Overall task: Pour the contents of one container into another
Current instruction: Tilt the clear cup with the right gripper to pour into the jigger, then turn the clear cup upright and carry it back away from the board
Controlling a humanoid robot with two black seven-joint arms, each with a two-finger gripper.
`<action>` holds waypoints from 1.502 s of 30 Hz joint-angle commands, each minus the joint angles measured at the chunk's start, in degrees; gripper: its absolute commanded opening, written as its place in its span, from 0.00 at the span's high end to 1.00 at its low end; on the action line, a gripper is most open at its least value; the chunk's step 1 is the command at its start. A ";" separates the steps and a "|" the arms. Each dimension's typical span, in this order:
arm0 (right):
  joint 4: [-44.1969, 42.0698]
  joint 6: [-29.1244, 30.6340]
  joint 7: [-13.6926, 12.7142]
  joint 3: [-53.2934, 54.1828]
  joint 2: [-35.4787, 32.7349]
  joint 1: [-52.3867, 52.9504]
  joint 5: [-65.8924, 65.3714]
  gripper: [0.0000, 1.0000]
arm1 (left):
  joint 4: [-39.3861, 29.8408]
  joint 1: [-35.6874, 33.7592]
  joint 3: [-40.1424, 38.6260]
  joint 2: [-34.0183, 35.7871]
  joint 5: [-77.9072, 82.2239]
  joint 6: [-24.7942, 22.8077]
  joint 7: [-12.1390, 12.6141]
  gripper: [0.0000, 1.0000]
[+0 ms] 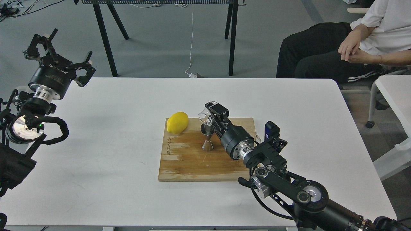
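The steel hourglass jigger [207, 138] stands upright on the wooden board [186, 160], right of the lemon. My right gripper [212, 113] is shut on the small clear glass cup [205, 116], which is tipped on its side with its mouth pointing left and down, directly above the jigger's rim. Whatever is inside the cup or the jigger is too small to make out. My left gripper [57, 43] is raised at the table's far left corner, fingers spread open and holding nothing.
A yellow lemon [177, 122] lies on the board's back left corner. A seated person [353, 48] is beyond the table's far right corner. A second white table [395, 93] stands to the right. Black table legs [106, 41] rise behind.
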 commanded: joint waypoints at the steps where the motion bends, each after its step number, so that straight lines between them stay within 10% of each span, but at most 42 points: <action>1: 0.00 -0.55 0.04 -1.09 0.00 -0.05 -1.78 0.68 | 0.00 0.00 -0.02 0.00 0.00 0.00 0.00 0.00; 34: -1.58 -1.43 6.01 -7.07 -5.97 3.38 -18.74 0.68 | 0.00 0.00 0.06 0.71 -0.09 0.09 0.00 0.00; 45: 7.64 -0.90 4.43 -0.84 -9.05 2.33 5.66 0.68 | 0.00 0.00 -0.03 0.71 -0.18 0.09 -0.09 0.00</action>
